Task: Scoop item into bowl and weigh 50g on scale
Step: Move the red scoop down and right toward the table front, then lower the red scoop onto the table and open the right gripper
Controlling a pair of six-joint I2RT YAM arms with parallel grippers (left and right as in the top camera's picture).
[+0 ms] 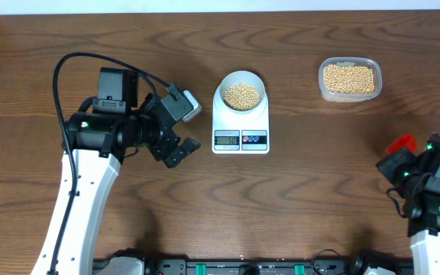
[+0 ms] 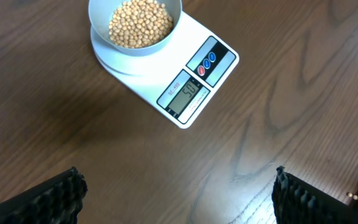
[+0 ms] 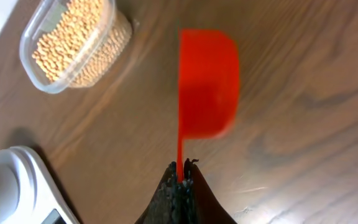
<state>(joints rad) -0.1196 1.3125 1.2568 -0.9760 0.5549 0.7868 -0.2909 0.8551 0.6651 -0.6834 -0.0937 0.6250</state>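
Observation:
The white scale [image 1: 241, 122] stands at mid-table with the pale bowl [image 1: 241, 82] on it, holding tan beans [image 1: 241, 95]. In the left wrist view the scale [image 2: 197, 81] and the bowl [image 2: 135, 48] of beans [image 2: 139, 23] show at the top. My left gripper [image 1: 183, 130] is open and empty, left of the scale; its fingers [image 2: 176, 190] spread wide over bare wood. My right gripper [image 3: 183, 171] is shut on the handle of the red scoop [image 3: 207, 84], seen from the side, at the right edge of the table [image 1: 400, 143].
A clear plastic tub [image 1: 349, 79] of beans stands at the back right, also in the right wrist view [image 3: 76, 42]. The scale's corner [image 3: 17, 180] shows at the lower left of that view. Cables loop over the left arm.

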